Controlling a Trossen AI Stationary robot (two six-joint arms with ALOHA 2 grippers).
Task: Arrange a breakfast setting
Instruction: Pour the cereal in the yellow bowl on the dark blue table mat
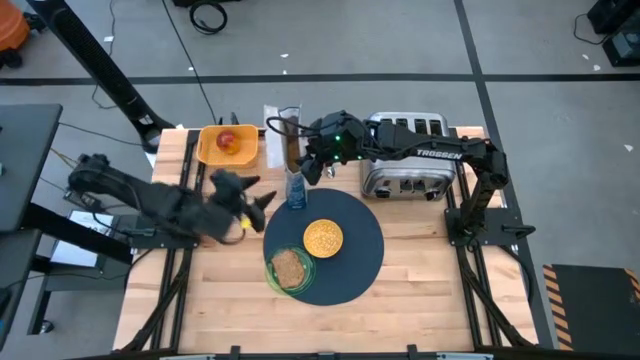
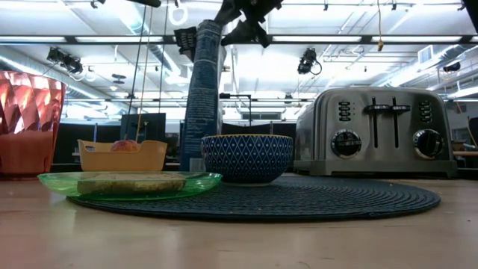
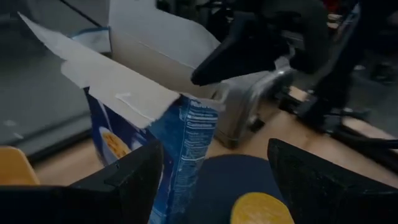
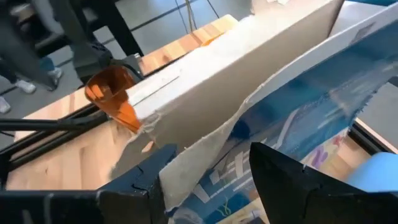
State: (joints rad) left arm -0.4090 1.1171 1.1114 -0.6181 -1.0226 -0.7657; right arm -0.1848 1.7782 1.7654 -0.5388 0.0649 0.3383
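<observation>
The wooden table (image 1: pixel 420 285) carries a round mat (image 1: pixel 365 255), toaster (image 1: pixel 408 165), tray (image 1: pixel 228 145) and seemingly a tumbler (image 2: pixel 28 123).

On the mat (image 1: pixel 350 255) sit the bowl (image 1: pixel 323 238) and, nearer the table's front edge, the plate with toast (image 1: pixel 289 269). Behind the mat stands the toaster (image 1: pixel 405 170); left of it is a cereal box (image 1: pixel 296 190), then the tray (image 1: pixel 228 145) holding what seems an apple (image 1: pixel 227 141).

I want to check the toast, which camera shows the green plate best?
The high view: the green plate with toast lies unobstructed on the mat's front-left edge. The low view shows it only edge-on. Neither wrist view shows it.
</observation>
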